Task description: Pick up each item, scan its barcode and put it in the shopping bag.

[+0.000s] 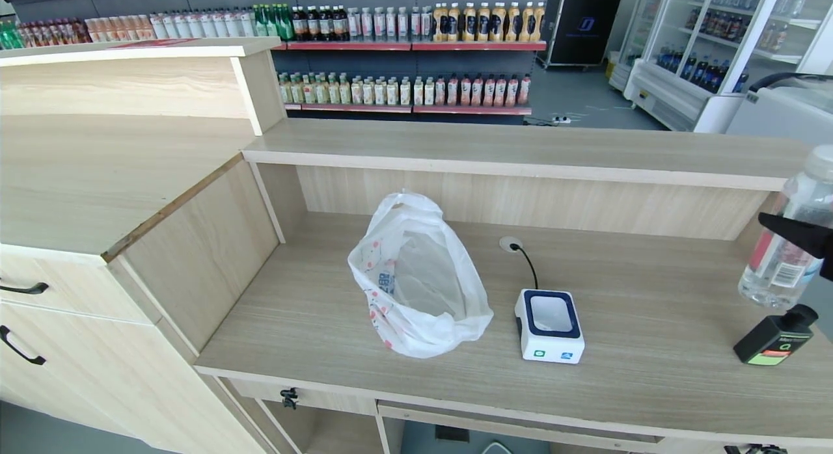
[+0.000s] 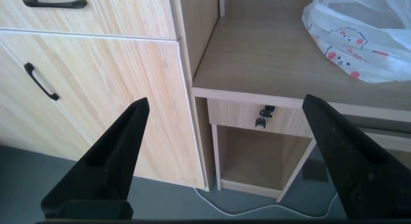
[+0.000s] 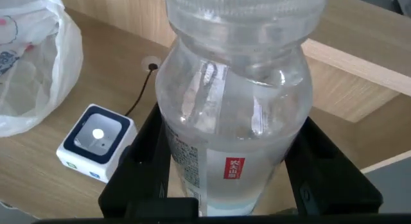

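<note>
The right gripper [image 3: 231, 185] has its jaws closed on a clear water bottle [image 3: 237, 108], with the scanner [image 3: 96, 144] well to their left. The left gripper [image 2: 231, 147] has its jaws spread wide and empty.

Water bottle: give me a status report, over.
Right gripper shut on water bottle, held above counter. Left gripper open beside cabinet. Nothing blocking scanner.

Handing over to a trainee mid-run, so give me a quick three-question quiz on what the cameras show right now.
1. True or false: the right hand is shut on the water bottle.
2. What stands on the counter just right of the shopping bag? A. barcode scanner B. cash drawer C. soda can
3. Fill in: the left hand is ___, holding nothing.
Key: 1 true; 2 A; 3 open.
</note>
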Available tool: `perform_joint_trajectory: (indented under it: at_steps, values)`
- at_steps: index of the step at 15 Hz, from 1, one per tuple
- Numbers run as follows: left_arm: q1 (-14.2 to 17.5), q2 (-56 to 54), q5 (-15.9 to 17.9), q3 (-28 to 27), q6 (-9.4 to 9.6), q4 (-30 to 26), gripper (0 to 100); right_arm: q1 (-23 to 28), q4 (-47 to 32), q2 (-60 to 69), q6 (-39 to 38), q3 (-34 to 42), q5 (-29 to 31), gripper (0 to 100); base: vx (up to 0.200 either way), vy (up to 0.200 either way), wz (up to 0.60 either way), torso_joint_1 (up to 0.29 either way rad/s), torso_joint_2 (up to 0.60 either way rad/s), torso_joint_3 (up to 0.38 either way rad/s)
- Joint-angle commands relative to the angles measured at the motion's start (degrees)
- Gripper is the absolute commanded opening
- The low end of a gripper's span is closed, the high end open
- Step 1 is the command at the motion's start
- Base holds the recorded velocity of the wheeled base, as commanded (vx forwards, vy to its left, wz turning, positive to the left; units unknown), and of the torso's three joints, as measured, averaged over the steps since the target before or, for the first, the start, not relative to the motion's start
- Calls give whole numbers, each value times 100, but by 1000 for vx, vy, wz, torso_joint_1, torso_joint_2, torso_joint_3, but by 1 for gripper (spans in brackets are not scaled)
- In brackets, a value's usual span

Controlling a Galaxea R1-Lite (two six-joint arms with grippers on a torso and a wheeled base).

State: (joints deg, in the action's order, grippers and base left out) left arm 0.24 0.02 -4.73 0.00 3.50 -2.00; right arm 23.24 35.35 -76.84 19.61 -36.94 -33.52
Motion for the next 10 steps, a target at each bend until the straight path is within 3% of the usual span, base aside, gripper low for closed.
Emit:
perform_joint_trajectory:
  at_steps: [1, 5, 8, 10]
  values:
    - [2, 6, -2, 0, 2, -2, 100, -91, 7, 108, -10, -42, 118, 0, 0, 0, 600, -7, 2, 2]
    - [2, -2, -2, 0, 2, -2, 100, -988, 16, 169, -511, -235, 1173, 0, 0, 0, 600, 5, 4, 2]
    - [2, -2, -2, 0, 2, -2, 100, -1453, 24, 108, -582, -209, 1234, 0, 0, 0, 600, -4, 2, 2]
    - [2, -2, -2, 0, 2, -2, 100, -1796, 103, -130, -669, -235, 1234, 0, 0, 0, 0, 0, 0, 0]
